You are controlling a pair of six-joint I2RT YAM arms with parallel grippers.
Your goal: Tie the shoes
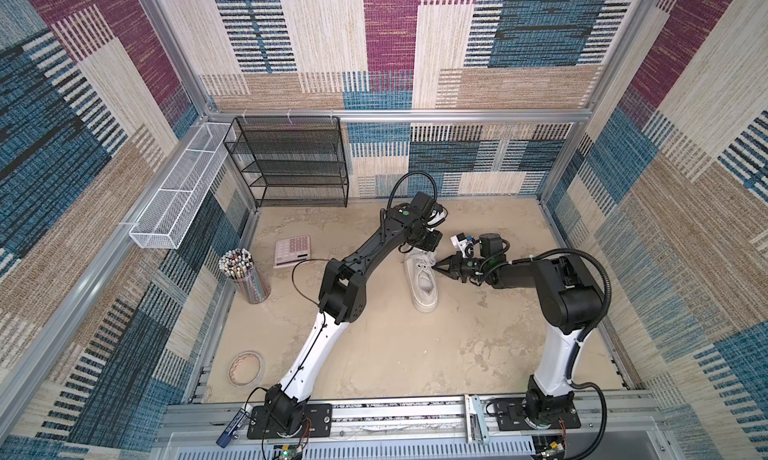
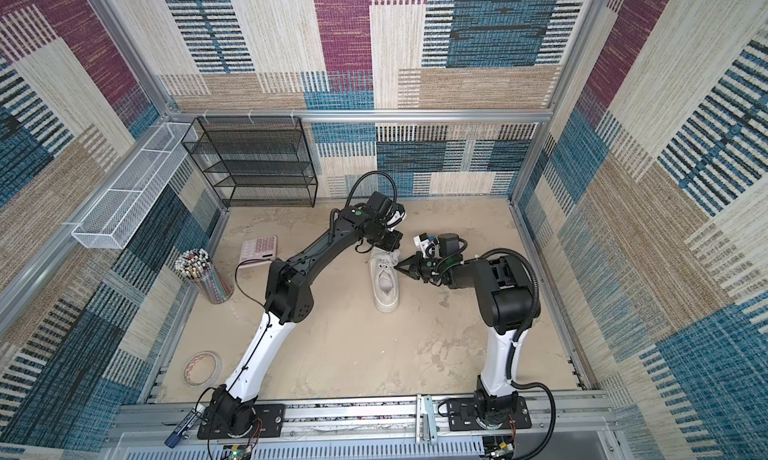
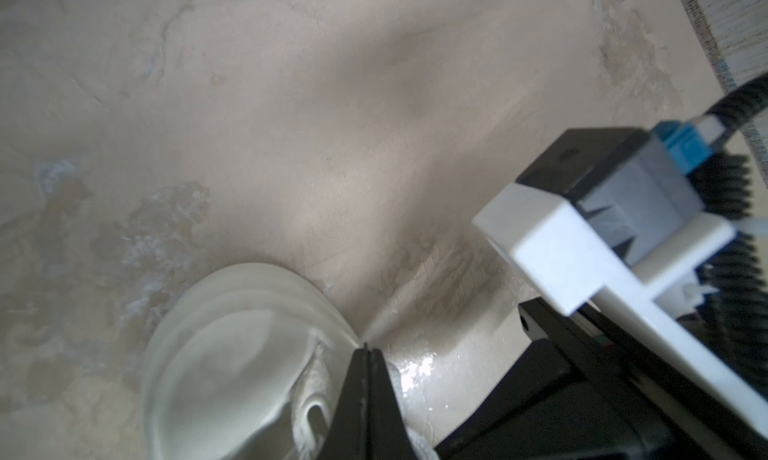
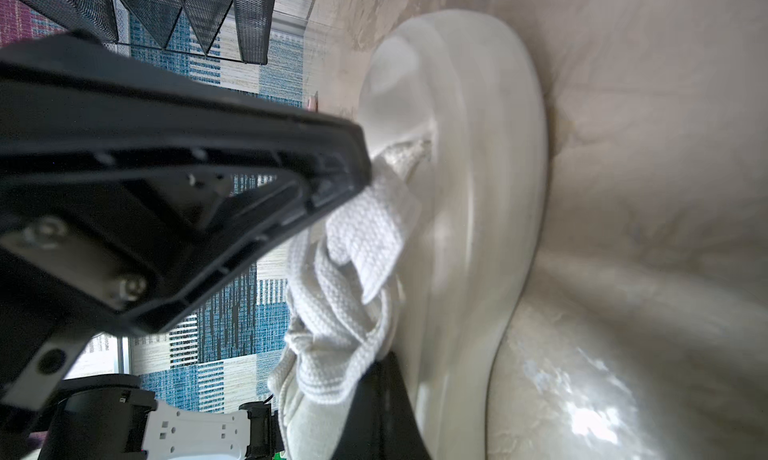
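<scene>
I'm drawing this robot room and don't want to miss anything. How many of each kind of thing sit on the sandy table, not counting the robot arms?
Shoe: 1
Calculator: 1
Cup of pencils: 1
Tape roll: 1
Total: 4

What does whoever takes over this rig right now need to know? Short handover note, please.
Left tool: shut, pinching a flat lace strand near the toe end of the lacing.
Right tool: shut at the lace bunch; I cannot tell whether it grips a strand.
White sneaker: upright on its sole on the table, toe towards the back wall, with both tools at its laces.
Done: the laces are gathered and twisted together, but the knot stage is unclear.
Left: no finished bow is visible, so form the loops and pull them tight.
</scene>
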